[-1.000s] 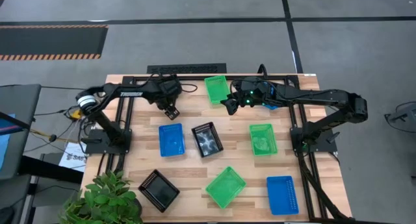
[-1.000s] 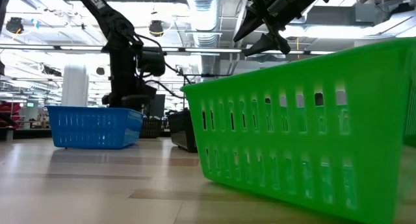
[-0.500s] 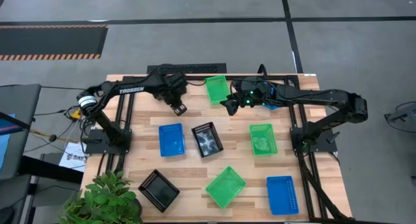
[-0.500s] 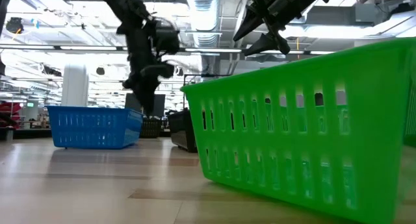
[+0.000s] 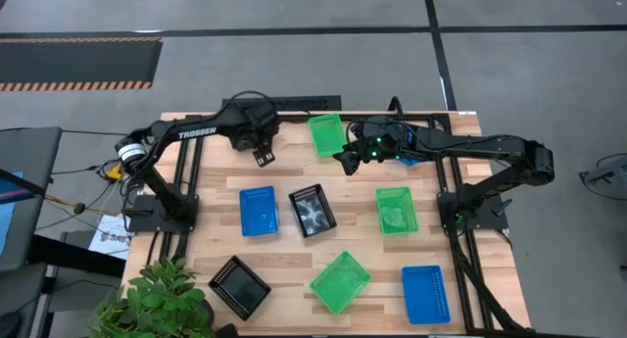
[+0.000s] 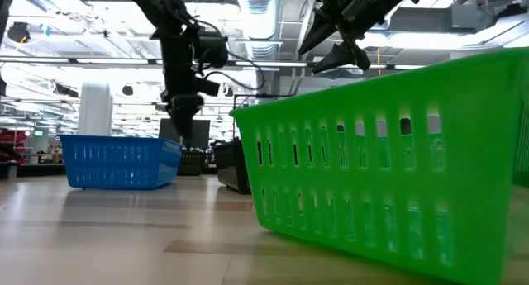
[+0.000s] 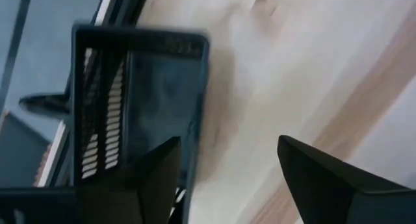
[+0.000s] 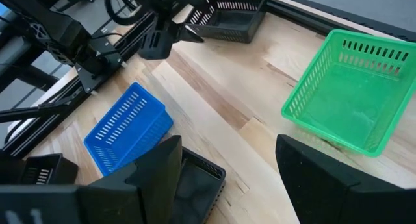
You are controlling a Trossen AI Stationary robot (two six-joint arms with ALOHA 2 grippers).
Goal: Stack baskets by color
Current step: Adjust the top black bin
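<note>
Spread left gripper (image 5: 262, 158) may clip the black perforated plastic basket's (image 7: 140, 107) rim; right gripper (image 5: 341, 161) hangs spread.

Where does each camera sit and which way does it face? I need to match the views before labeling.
High view: overhead, looking straight down on the table; shows both arms, left gripper and right gripper.
Low view: at tabletop height, facing across the table past a green basket; both arms hang in from above.
Left wrist view: looks past its own fingers at a black basket.
Right wrist view: looks past its own fingers over the table.
Shared: the blue basket also appears overhead.
</note>
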